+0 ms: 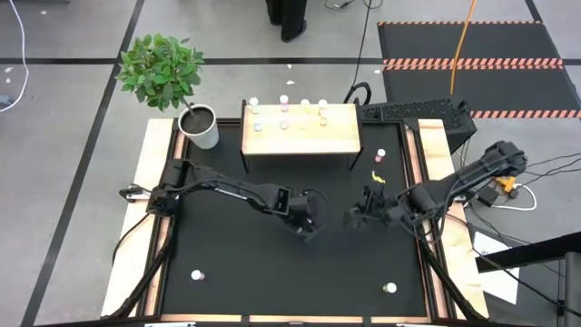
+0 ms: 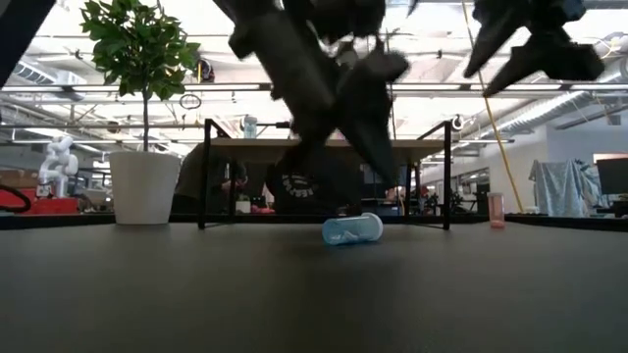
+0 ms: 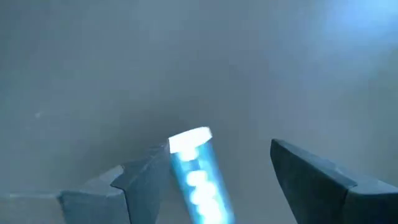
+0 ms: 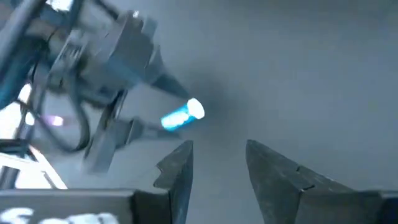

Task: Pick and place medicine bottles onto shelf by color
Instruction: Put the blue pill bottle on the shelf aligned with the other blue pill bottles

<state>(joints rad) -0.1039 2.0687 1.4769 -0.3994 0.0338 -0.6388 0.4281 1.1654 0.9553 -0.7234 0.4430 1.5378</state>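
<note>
1. Leftmost, a white plant pot (image 1: pixel 201 127) with a leafy green plant stands at the far left corner of the black surface (image 1: pixel 236 282), and one small white-capped bottle (image 1: pixel 197 274) lies alone near the front left.
2. Next, the left hand (image 1: pixel 311 221) is low over the middle of the surface, its fingers spread wide on either side of a teal-blue bottle with a white cap (image 3: pixel 198 169) that lies on its side between them, not yet gripped.
3. Behind it, the light wooden shelf with dark legs (image 1: pixel 340 143) already carries several small bottles on its far half, so part of the sorting looks done.
4. Further right, the right hand (image 1: pixel 352 218) hangs above the surface just beside the left one, fingers partly apart and holding nothing.
5. Rightmost, a pinkish bottle (image 1: pixel 378 179) with a white cap waits near the shelf's right end, and another bottle (image 1: pixel 389 289) sits near the front right; these, with the teal one, appear still to be placed.
</note>
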